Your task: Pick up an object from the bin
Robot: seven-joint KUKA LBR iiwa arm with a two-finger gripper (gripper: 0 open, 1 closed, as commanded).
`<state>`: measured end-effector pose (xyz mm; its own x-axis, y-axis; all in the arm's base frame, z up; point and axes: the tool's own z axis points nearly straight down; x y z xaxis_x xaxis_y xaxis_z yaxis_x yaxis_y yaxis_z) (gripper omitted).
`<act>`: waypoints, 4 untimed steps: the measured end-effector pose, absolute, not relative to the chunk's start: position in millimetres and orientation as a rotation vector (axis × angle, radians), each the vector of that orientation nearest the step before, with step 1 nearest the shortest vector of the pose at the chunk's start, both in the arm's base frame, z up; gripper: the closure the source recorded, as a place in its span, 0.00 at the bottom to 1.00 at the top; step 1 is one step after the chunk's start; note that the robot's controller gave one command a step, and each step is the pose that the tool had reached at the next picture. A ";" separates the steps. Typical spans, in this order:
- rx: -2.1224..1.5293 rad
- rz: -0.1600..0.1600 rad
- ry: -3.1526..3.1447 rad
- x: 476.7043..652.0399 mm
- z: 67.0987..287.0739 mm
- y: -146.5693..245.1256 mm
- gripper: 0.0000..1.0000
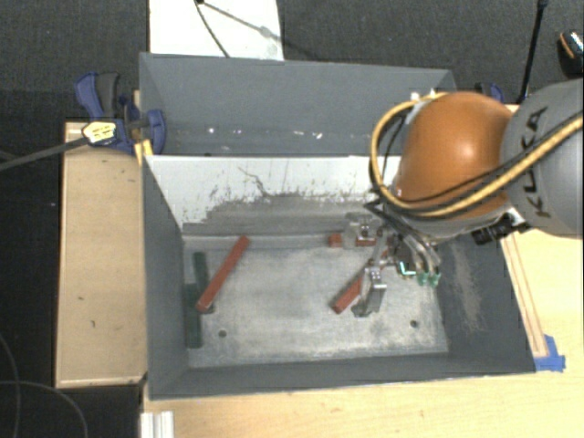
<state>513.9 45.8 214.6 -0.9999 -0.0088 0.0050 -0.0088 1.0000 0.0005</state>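
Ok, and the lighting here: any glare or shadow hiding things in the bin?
Camera view: strong glare whitens the bin along its back wall; the dark green bar lies in shade along the left wall and nearly merges with it; a pale sheen sits on the arm's orange cover; the claw and the short red-brown stick by it are on evenly lit floor.

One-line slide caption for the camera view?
Tool down beside a short red-brown block on the bin floor, right of centre.
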 end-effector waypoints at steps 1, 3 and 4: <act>0.246 0.000 -3.127 519.9 66.0 27.2 0.00; 0.425 -0.001 -3.115 561.5 70.2 -31.2 1.00; 0.355 0.003 -3.132 553.3 210.1 -37.3 1.00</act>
